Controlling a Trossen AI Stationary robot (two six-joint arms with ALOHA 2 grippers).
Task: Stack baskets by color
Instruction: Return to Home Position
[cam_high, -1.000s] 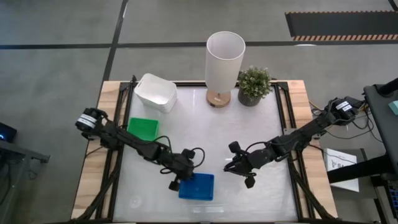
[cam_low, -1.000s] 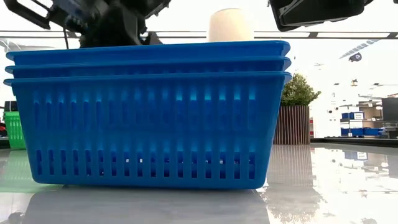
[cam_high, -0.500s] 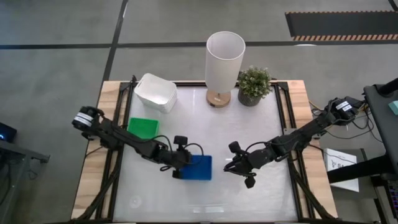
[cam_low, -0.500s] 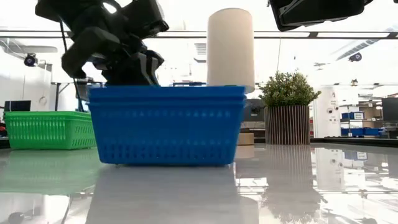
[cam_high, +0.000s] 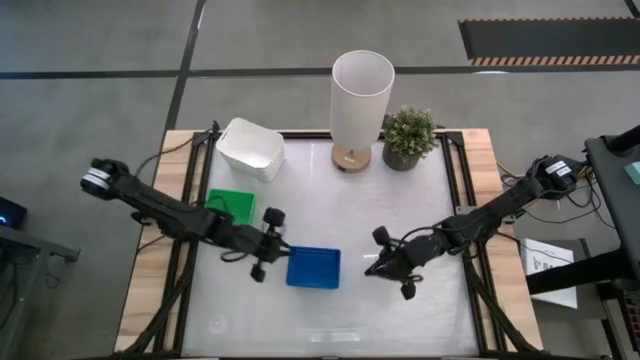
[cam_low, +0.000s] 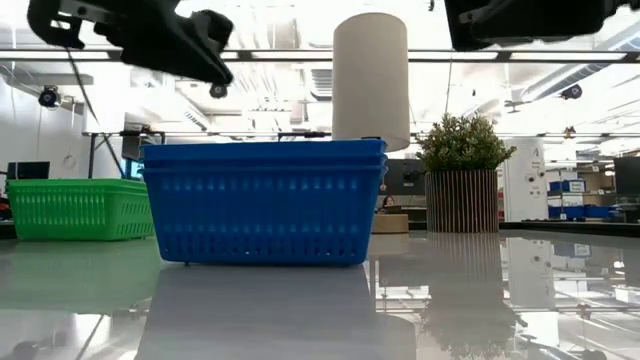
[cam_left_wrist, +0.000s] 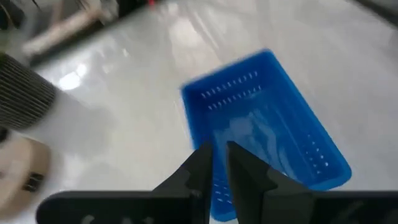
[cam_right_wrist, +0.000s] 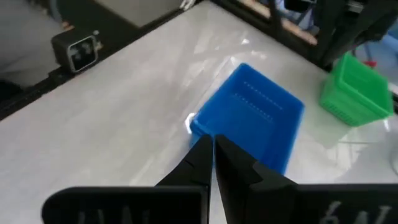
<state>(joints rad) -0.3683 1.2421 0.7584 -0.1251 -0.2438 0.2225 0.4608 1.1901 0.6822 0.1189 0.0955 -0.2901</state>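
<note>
The tabletop (cam_high: 400, 215) is a glossy white sheet on a wood-edged frame. It stands on a grey floor crossed by dark lines, and the low view looks into a bright workshop with ceiling rails and shelving. Three stacks of baskets stand on it, one per colour: the white stack (cam_high: 250, 148) at 11 o'clock, the green stack (cam_high: 230, 205) at 9 o'clock, and the blue stack (cam_high: 314, 268) toward 6 o'clock, well apart from the others. I cannot count the baskets in each stack from here. One tall white lamp (cam_high: 361, 95) stands at 12 o'clock, with one potted plant (cam_high: 408, 135) just beside it at 1 o'clock. The left hand (cam_high: 275, 247) hangs above the tabletop just off the blue stack's 9 o'clock side, its fingers pressed together and holding nothing. Half a second ago it was over that stack's edge, and it has since drawn back. The blue stack sits where it did then, though a second ago it lay nearer 6 o'clock. The right hand (cam_high: 372, 268), its fingers likewise pressed together and empty, has barely shifted at 3 o'clock of the blue stack.
</note>
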